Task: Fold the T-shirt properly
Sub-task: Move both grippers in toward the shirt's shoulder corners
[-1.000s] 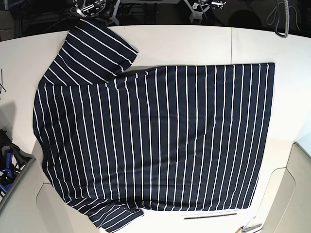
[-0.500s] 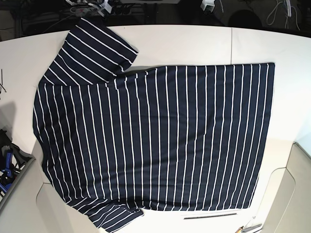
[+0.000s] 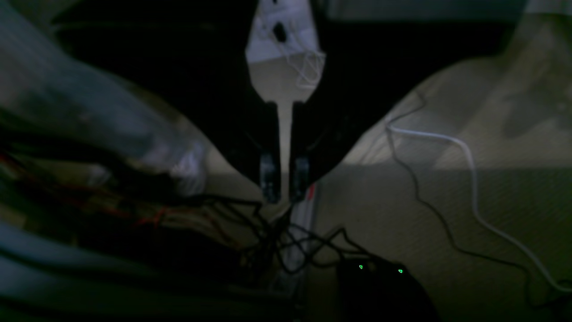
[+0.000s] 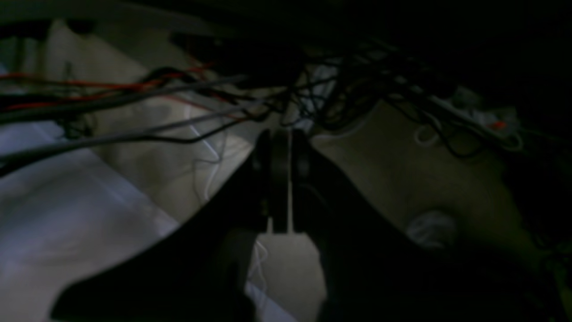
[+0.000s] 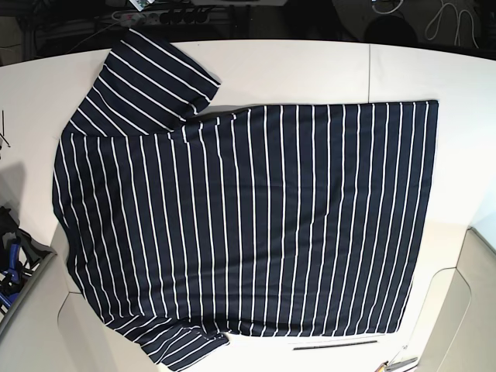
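The black left gripper with two tapering fingers (image 3: 285, 179) has its tips close together with a thin gap between them and nothing in it, so it is shut. The black right gripper with straight-edged fingers (image 4: 281, 179) likewise shows a narrow strip of floor between its tips and grasps nothing; both wrist views are dark. Beyond them, tangled black cables (image 3: 277, 237) lie in the left wrist view, alongside a thin pale cord (image 3: 473, 188). The large dark navy T-shirt with thin white stripes (image 5: 256, 225) lies spread on the white counter (image 5: 294, 74), one sleeve angled out at the base view's upper left, the other rumpled at its lower left.
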